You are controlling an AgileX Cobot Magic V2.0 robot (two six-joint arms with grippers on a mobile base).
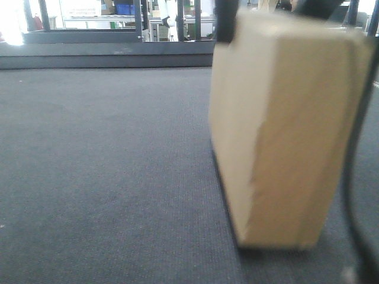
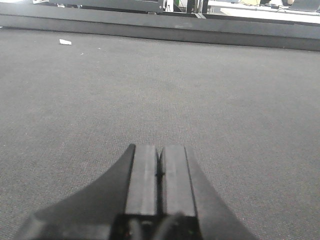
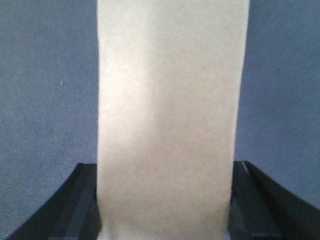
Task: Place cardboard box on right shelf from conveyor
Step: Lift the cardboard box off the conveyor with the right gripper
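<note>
The cardboard box is plain tan and stands on its narrow end at the right of the conveyor. It looks blurred, and I cannot tell whether its bottom edge touches the belt. In the right wrist view the cardboard box fills the space between the black fingers, which press on both its sides, so my right gripper is shut on it. My left gripper is shut on nothing, low over bare belt. The right shelf is out of view.
A dark raised rail runs along the belt's far edge. Racks and blue bins stand behind it. A black cable hangs right of the box. A small white scrap lies on the belt near the far rail.
</note>
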